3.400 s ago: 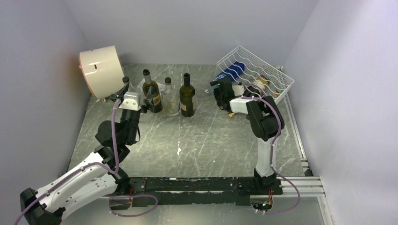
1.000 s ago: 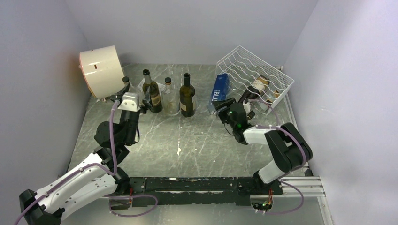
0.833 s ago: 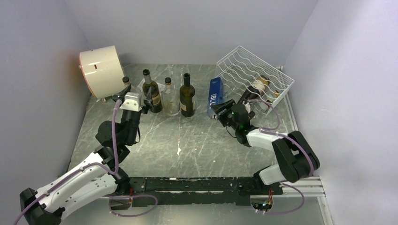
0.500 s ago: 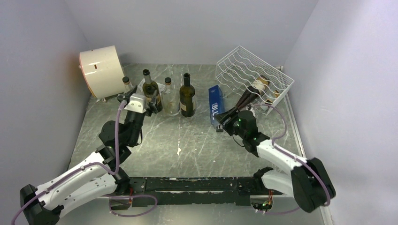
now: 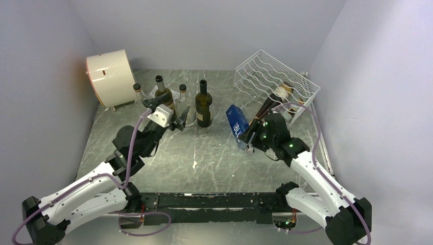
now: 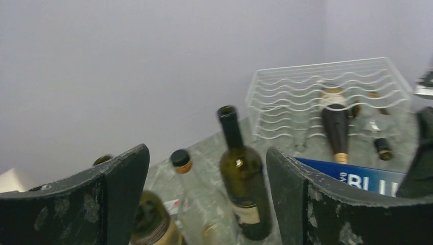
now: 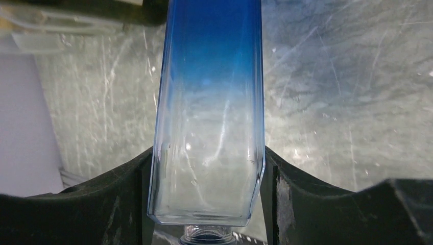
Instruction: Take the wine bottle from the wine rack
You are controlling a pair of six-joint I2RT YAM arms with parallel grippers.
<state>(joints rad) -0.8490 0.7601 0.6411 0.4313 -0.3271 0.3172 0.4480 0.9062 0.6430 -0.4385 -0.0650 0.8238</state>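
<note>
The right gripper [image 7: 207, 171] has its two fingers [image 7: 120, 191] clenched on the blue bottle [image 7: 209, 102], one pad on each flat side near the clear shoulder, with the neck toward the wrist. In the top view this bottle [image 5: 237, 124] hangs tilted, near and left of the wine rack [image 5: 270, 71] and apart from its wires. The lifting-off looks done. What remains is probably to hand the bottle to the left gripper, which calls for a hold by the left gripper before the right lets go. A dark bottle [image 5: 276, 98] lies in the rack, its neck poking out just beside the right wrist. A green bottle [image 5: 203, 106] stands to the left, near the likely path. The left gripper [image 5: 168, 108] hovers spread wide and empty among the standing bottles. A cream drum [image 5: 109, 76] sits far left.
</note>
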